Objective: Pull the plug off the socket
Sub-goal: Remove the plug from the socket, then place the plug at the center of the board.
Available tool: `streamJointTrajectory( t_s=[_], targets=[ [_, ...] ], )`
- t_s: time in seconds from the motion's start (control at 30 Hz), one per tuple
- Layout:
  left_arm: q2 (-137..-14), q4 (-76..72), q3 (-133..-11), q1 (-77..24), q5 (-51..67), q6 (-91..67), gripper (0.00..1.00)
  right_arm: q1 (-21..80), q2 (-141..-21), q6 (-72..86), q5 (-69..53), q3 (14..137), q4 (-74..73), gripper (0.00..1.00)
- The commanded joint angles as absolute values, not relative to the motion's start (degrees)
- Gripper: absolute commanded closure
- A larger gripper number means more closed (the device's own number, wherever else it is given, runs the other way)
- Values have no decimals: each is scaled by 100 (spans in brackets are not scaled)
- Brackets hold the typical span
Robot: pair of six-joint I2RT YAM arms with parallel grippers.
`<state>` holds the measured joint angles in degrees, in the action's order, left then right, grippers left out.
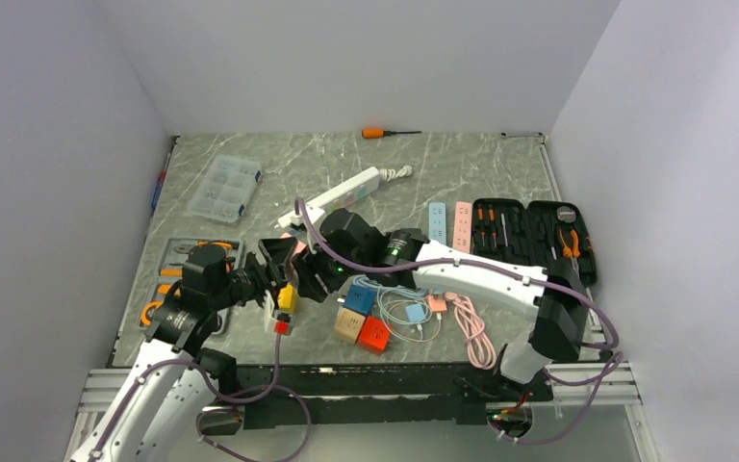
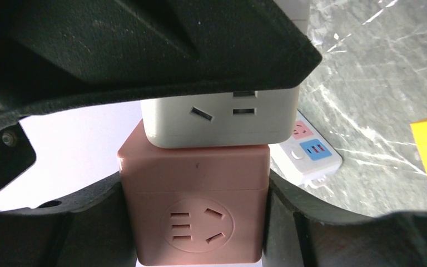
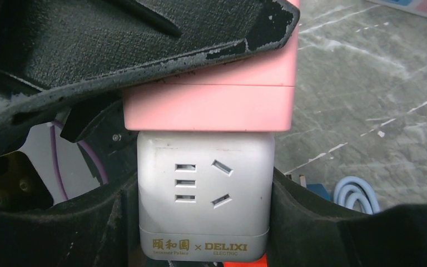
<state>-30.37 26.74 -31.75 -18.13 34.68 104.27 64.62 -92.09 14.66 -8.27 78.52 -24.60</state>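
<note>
The pink cube socket (image 2: 194, 206) and the white cube socket (image 3: 203, 194) are mated face to face, touching along the whole joint, with no gap showing in either wrist view. The pair is held between the two arms, just on the near side of the left end of the white power strip (image 1: 342, 197), which lies slantwise on the marbled tabletop (image 1: 481, 173).

The left hand (image 2: 192, 222) is clamped on the pink cube socket. Its black fingers (image 2: 89, 228) press on two opposite sides, and the face with the round five-hole outlet looks at the wrist camera. The right hand (image 3: 205, 222) is clamped on the white cube socket in the same way, a finger (image 3: 317, 228) against each side. That cube's near face carries gold print reading DELIXI.

A yellow cube (image 1: 288, 296) sits on the near side of the strip, nearer than the held pair. A blue cube (image 1: 359, 298), a tan cube (image 1: 349, 324) and a red cube (image 1: 373, 334) lie on the same side among coiled cables (image 1: 404, 308). An open tool case (image 1: 534, 229) lies to the right of the strip. A clear parts box (image 1: 223, 188) lies to its left, and an orange-handled screwdriver (image 1: 385, 132) lies beyond it at the far edge.
</note>
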Motion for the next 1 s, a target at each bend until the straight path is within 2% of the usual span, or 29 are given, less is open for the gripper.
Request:
streamJointTrajectory(
  t_s=[0.0, 0.4, 0.63, 0.77, 0.97],
  targets=[
    [-3476, 2134, -3331, -1608, 2017, 10715, 100, 6555, -8383, 1498, -1069, 7641, -2986, 100],
    [-4117, 1617, -3086, -1597, 1375, 11173, 100, 6179, -7537, 1625, -1150, 7007, -3349, 100],
    [-4546, 1341, -3138, -1625, 1244, 11074, 100, 5789, -7570, 1724, -716, 6916, -3458, 100],
    [-4917, 2130, -3697, -1895, 1164, 10374, 100, 5040, -7987, 1894, -456, 6783, -3069, 100],
    [-6265, 3511, -5395, -2651, 1041, 7896, 100, 4703, -9348, 2011, 483, 7300, -2636, 100]
  ],
)
